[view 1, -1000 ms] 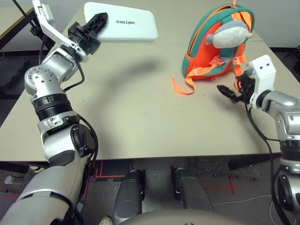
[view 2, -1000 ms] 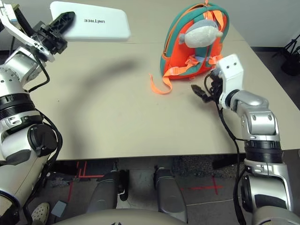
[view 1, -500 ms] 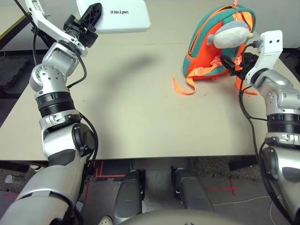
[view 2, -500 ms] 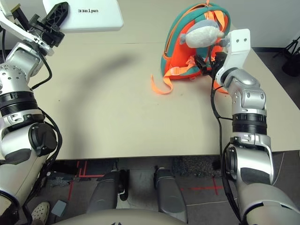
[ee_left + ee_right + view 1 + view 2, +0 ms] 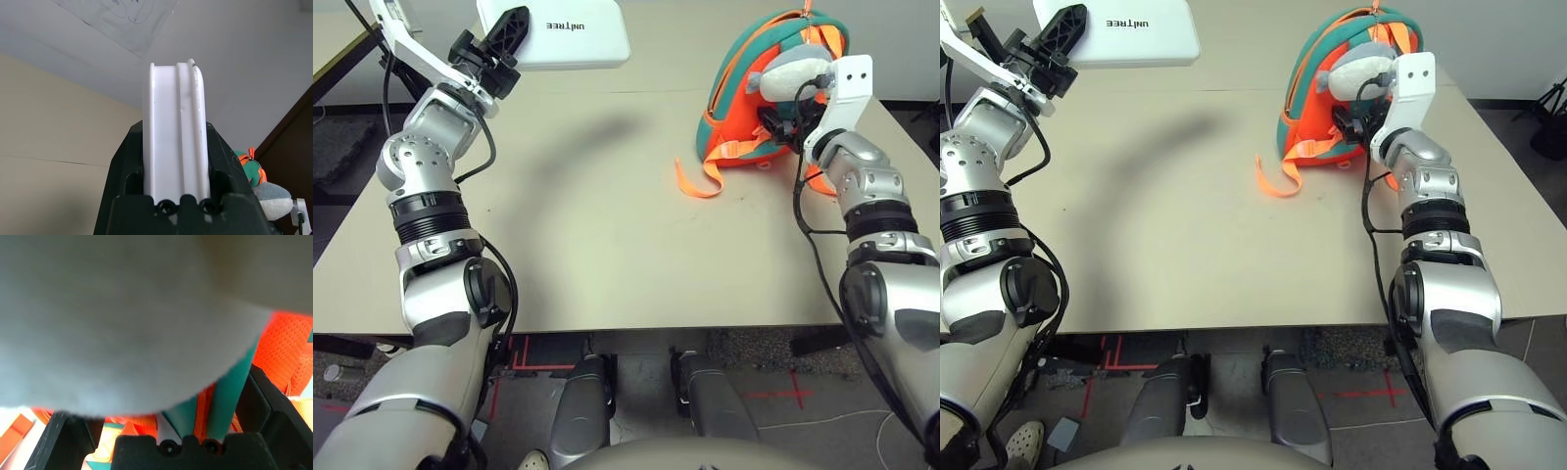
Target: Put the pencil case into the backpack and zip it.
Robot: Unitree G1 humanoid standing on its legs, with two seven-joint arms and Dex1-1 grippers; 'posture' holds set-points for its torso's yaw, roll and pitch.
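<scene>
The robot's left end effector (image 5: 171, 166) holds a flat white pencil case (image 5: 573, 35), its two black fingers closed on opposite faces near one end of the case. Small dark "UNITREE" lettering runs upside down across the case, which has rounded corners. The case is held above the far left part of a pale surface (image 5: 578, 225), well apart from the backpack.

A small orange backpack (image 5: 732, 117) with teal trim stands upright toward the far right of the surface. Orange webbing (image 5: 705, 181) trails from its lower left side onto the surface, and a grey-and-white plush toy (image 5: 1356, 78) hangs against its strap side, high up.

The right end effector (image 5: 168, 423) is at that same side of the backpack, just below the toy. Its two black fingers stand wide apart, with teal and orange straps and fabric showing between and beyond them. The toy's grey underside looms close over the fingers; whether they touch it, I cannot tell.
</scene>
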